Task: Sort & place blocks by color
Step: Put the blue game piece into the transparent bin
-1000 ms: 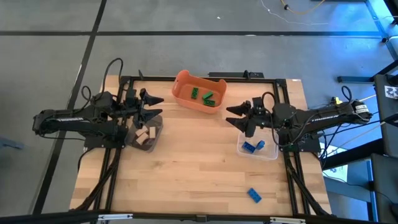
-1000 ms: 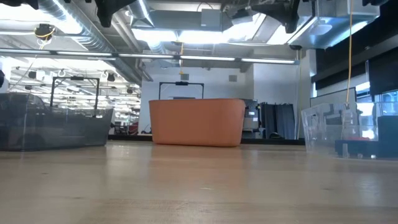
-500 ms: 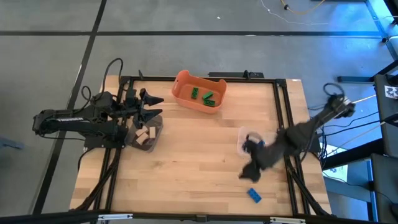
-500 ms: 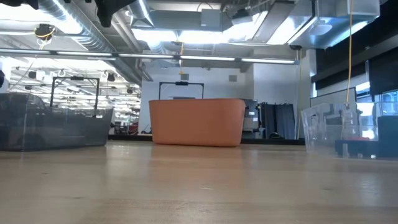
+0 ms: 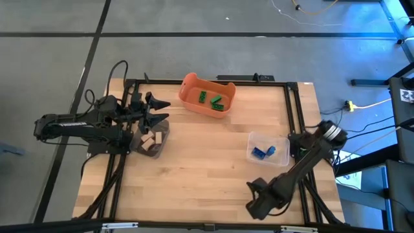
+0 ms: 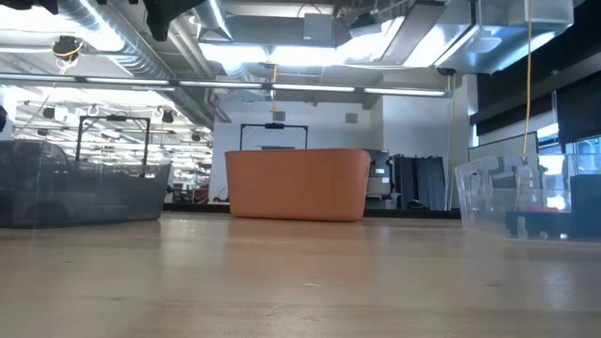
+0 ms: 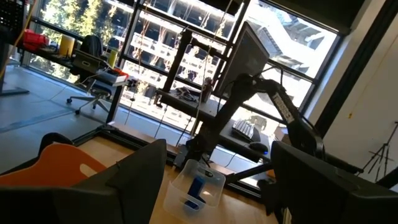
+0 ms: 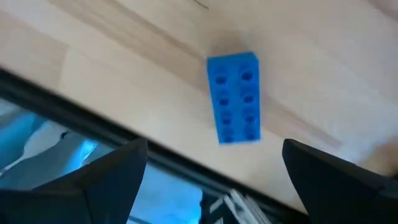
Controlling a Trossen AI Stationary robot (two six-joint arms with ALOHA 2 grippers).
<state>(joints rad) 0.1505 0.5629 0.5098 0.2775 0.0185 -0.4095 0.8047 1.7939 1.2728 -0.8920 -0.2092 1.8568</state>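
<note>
1. The right gripper (image 5: 253, 208) hangs low over the near right part of the pale wooden bench (image 5: 207, 168), its two dark fingers (image 8: 106, 180) spread wide with nothing between them.
2. Just ahead of those fingers, a small blue studded plastic brick (image 8: 234, 97) lies flat on the bench, close to the dark frame rail at the bench edge; in the high view the arm covers it.
3. The clear plastic tray (image 5: 268, 149) on the right side of the bench holds more blue bricks (image 5: 261, 152).
4. The orange plastic tub (image 5: 207, 94) at the far middle holds green bricks (image 5: 216, 101).
5. The left gripper (image 5: 160, 110) waits released, fingers apart, over the dark translucent container (image 5: 152, 141) at the left, which holds pale tan wooden blocks (image 5: 151, 142).
</note>
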